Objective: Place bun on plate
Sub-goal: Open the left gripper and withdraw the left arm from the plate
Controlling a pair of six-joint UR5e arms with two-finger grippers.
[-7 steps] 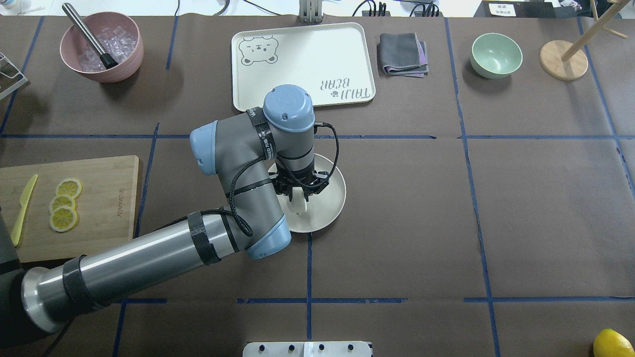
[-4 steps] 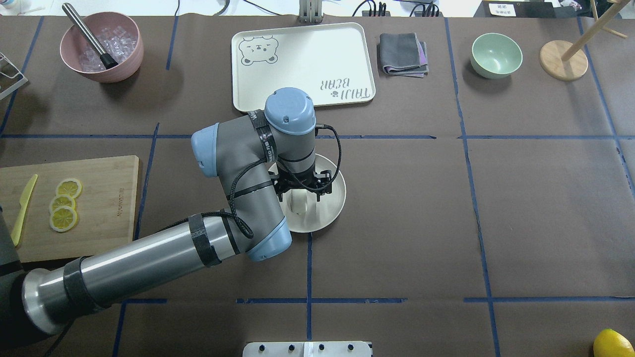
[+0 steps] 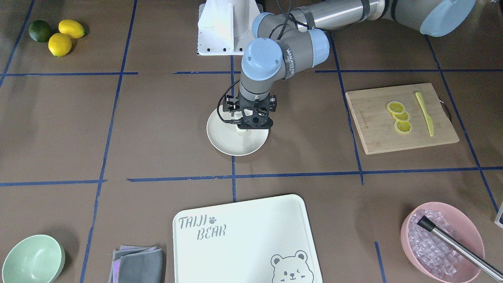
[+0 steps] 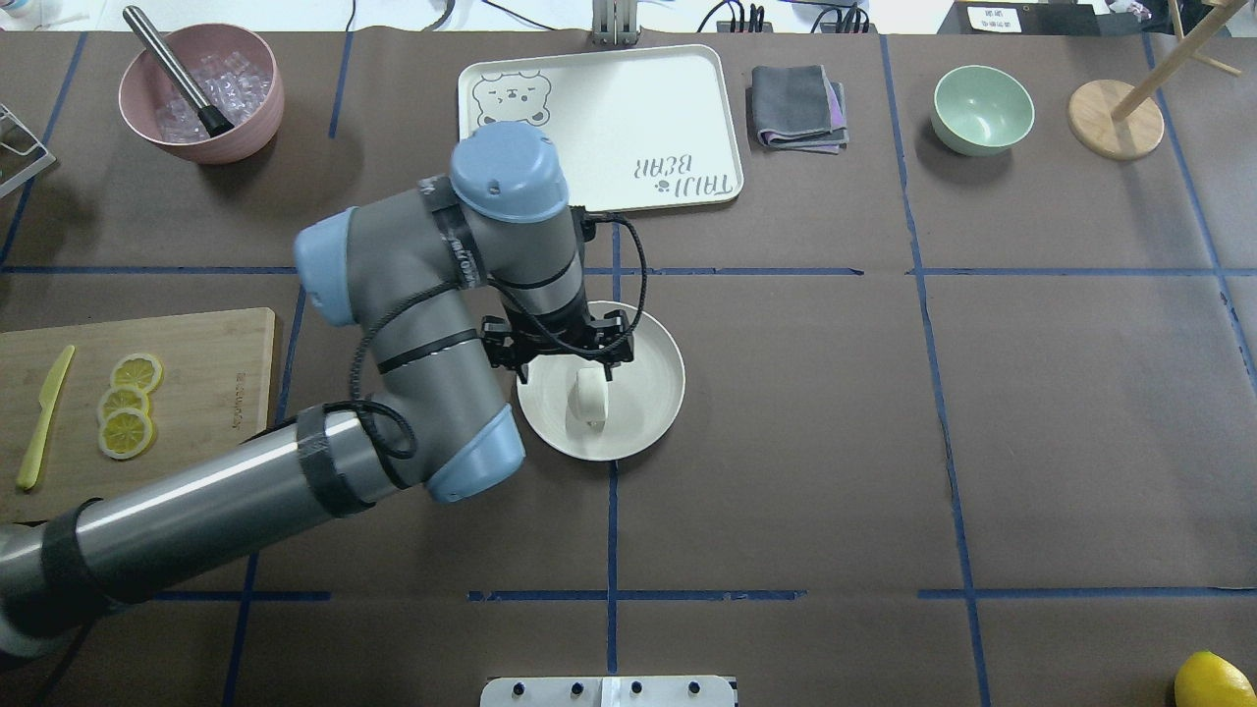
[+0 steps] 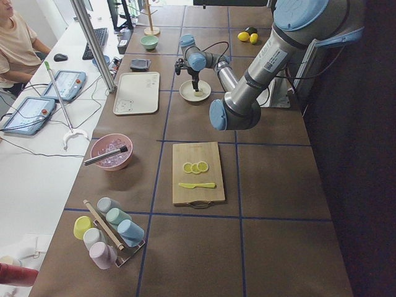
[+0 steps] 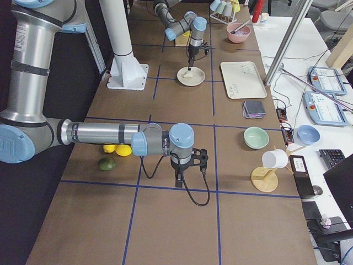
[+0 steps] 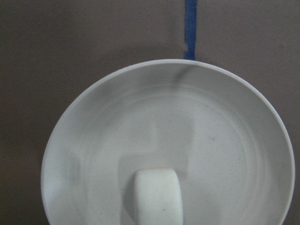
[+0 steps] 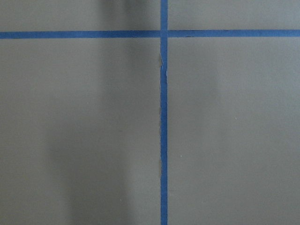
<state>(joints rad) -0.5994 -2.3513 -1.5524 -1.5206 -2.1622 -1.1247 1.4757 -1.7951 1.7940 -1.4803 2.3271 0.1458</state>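
Bun on plate (brown, blue-taped table).

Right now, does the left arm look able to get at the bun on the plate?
Probably yes. The left gripper hangs just above the bun, which lies loose on the plate, and nothing stands between them or crowds the plate.

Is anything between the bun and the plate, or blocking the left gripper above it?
Nothing visible. The bun already lies on the plate, under the open left gripper; nothing else is on the plate.
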